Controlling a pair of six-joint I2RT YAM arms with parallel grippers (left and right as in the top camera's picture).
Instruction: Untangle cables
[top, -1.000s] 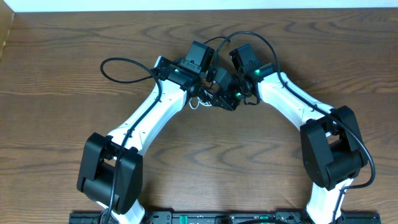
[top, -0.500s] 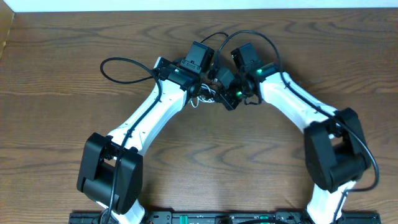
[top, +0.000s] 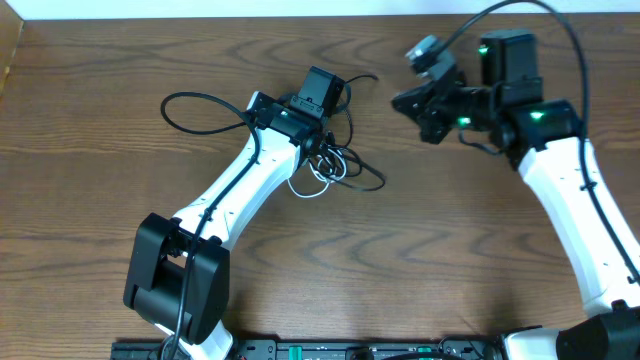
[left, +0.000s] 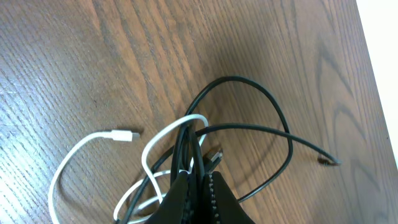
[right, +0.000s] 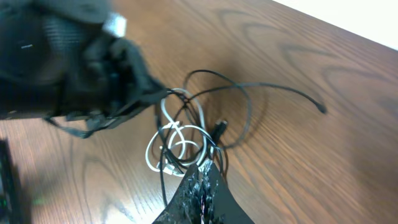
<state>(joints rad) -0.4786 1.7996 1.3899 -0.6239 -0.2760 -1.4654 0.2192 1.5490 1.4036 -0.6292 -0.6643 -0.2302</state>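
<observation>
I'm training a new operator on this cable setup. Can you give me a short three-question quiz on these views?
1. True or false: the right gripper is holding the cords.
2. Which gripper pinches both cords? A) the left gripper B) the right one C) neither
3. Fill in: the white cord's loose end rests on the ____.

Key: 1 false, it is shut away from them. 2 A. 3 table.
</observation>
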